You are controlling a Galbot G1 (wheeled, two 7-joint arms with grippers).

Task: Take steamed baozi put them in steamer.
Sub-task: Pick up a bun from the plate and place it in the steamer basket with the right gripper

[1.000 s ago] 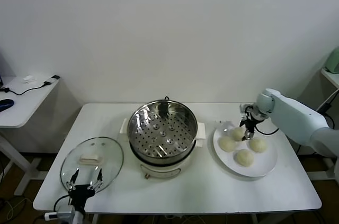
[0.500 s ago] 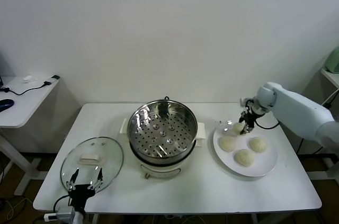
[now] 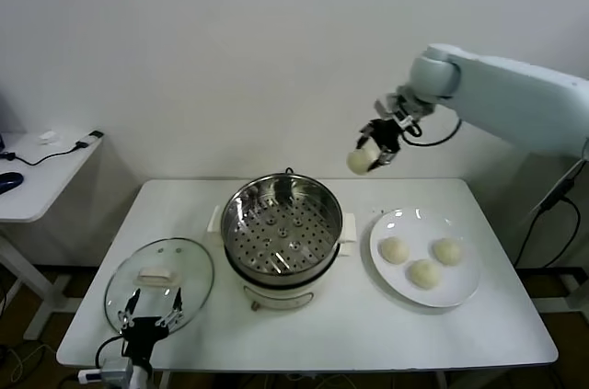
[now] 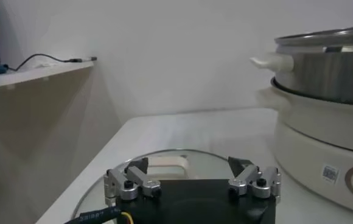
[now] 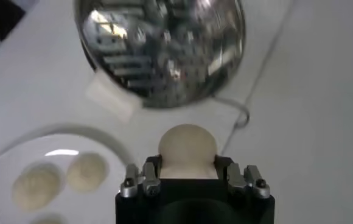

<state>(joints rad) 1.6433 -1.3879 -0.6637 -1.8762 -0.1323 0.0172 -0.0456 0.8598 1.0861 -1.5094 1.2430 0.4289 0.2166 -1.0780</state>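
While the left gripper (image 3: pixel 152 310) hangs low at the near left corner of the table (image 3: pixel 304 329), its fingers spread wide with nothing between them, just over the near edge of the glass lid (image 3: pixel 159 280), the right arm does the work. Its right gripper (image 3: pixel 376 143) is raised well above the table, up against the white wall, between the steamer (image 3: pixel 282 229) and the white plate (image 3: pixel 465 288). The fingers are closed snugly on one steamed baozi (image 3: pixel 359 160), a pale round bun that bulges out past the fingertips in the wrist view. Three more baozi (image 3: pixel 425 259) sit clustered on the plate, to the right of the steamer. The steamer stands in the middle of the table, lid off, its perforated metal tray (image 3: pixel 279 235) bare and shining. The glass lid lies flat beside it on the left, white handle up.
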